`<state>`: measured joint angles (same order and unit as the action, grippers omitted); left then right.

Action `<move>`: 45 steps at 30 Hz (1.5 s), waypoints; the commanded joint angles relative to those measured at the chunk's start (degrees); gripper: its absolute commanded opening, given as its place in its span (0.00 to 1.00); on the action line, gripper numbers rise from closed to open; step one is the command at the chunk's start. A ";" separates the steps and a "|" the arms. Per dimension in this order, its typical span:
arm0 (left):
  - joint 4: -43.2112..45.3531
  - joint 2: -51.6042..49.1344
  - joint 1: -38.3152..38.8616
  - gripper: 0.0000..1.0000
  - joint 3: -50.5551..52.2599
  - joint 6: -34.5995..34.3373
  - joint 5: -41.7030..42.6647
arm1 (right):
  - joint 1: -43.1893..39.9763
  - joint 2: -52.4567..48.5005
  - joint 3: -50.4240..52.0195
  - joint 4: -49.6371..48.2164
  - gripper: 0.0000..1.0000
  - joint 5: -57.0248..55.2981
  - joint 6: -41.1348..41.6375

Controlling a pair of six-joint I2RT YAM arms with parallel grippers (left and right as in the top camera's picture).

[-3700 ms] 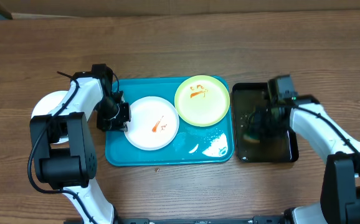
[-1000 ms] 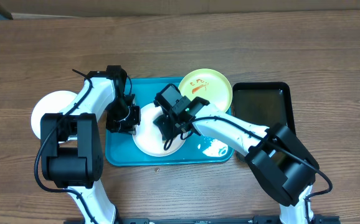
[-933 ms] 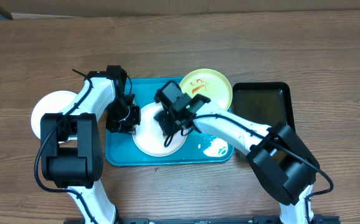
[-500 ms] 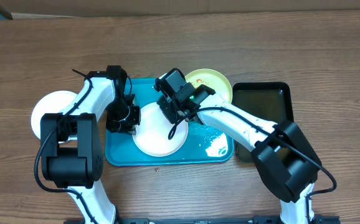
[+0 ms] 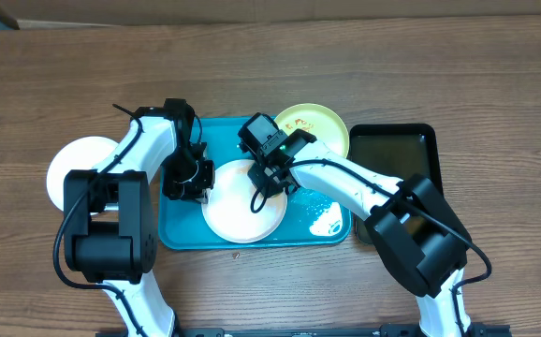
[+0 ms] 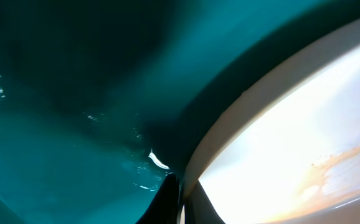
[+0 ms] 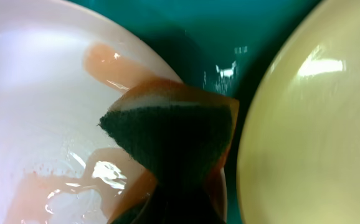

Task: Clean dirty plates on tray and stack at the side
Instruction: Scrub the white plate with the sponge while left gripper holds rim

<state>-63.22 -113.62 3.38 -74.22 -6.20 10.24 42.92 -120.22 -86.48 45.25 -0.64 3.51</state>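
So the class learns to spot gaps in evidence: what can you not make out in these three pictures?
1. Overhead: part of the lime-green plate, under the right arm.
2. Overhead: the white plate's top edge, under the right gripper.
3. Left wrist: the jaws of the left gripper, cut off by the bottom edge.
4. Right wrist: the jaws, behind the sponge.

Teal tray [image 5: 179, 230], white plate [image 5: 238, 213], orange sponge [image 7: 172, 134]

Glossy wet tray [image 5: 181, 230] (plastic), matt wood table [image 5: 439, 65].
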 commanded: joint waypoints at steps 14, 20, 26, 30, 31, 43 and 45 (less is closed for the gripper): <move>0.02 0.11 -0.33 0.04 0.68 -0.24 -1.70 | 0.09 6.95 -6.82 5.55 0.04 2.67 3.19; 0.04 0.11 -0.33 0.04 0.68 -0.24 -1.66 | 0.09 3.30 -6.38 4.04 0.04 2.62 3.13; -0.42 0.11 -0.33 0.04 0.68 -0.24 -1.66 | -0.09 -0.02 -6.38 -3.85 0.04 -6.14 2.03; -0.42 0.11 -0.33 0.04 0.68 -0.24 -1.66 | -0.76 -0.59 -6.25 -4.72 0.04 -7.26 2.08; -0.42 0.11 -0.33 0.04 0.68 -0.24 -1.66 | -0.90 -0.70 -5.95 -4.72 0.04 -7.26 2.10; -0.39 0.11 -0.28 0.04 0.68 -0.24 -1.66 | -1.20 -2.14 -2.36 0.70 0.04 -5.75 2.73; -0.37 0.11 -0.31 0.04 0.68 -0.24 -1.66 | -1.20 -2.14 -2.36 2.32 0.04 -5.99 2.78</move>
<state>-63.53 -113.62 3.36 -74.17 -6.17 10.09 42.00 -120.81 -90.04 45.28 -6.24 6.04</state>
